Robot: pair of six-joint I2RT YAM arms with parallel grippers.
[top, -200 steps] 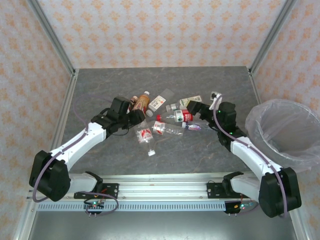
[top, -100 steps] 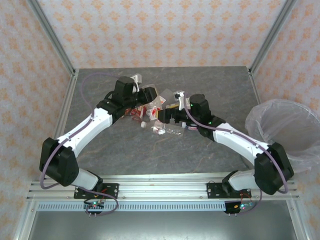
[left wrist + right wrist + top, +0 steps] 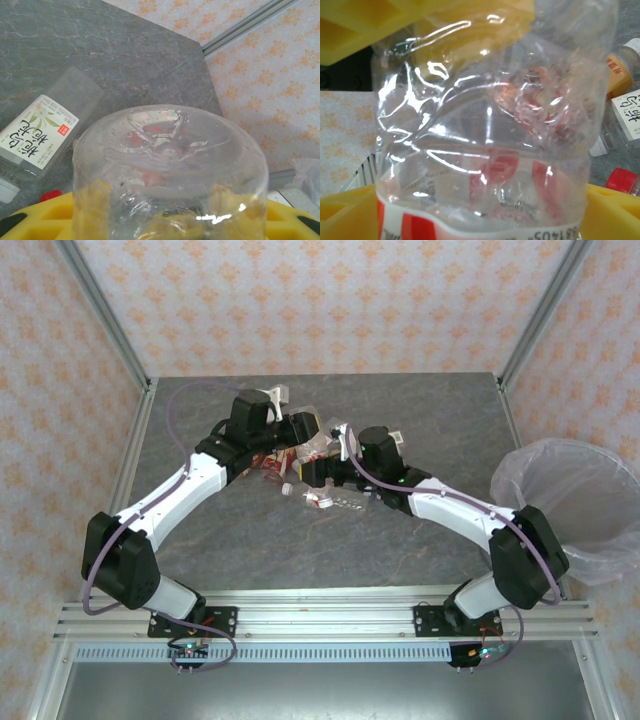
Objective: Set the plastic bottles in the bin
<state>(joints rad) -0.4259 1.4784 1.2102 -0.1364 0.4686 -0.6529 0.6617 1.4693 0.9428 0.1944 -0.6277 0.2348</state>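
Silver aluminium rail runs along the near edge, with the arm bases at about 7 and 5 o'clock. Beyond it lies a broad strip of bare grey stone-look surface, open for moving.

A second ago both arms sat either side of the pile. Both have since reached inward and now meet over the plastic bottles, heaped just past centre toward 12 o'clock.

The left tool is narrowed on a clear bottle, whose round base fills its wrist view. A white-labelled bottle lies on the surface beyond it.

The right tool has swung from the bin's side across to the pile. Its yellow fingers stand wide around the same crumpled bottle with a red and white label. They have started closing, but I cannot tell whether they grip yet.

So the left arm seems to have one bottle in hand and the right is taking it over. None has reached the bin, which stands at 3 o'clock off the right edge, well apart from the pile.

The tools are very close together, so collision is a risk. The path toward 3 o'clock looks open. Patterned walls close the far and side edges.
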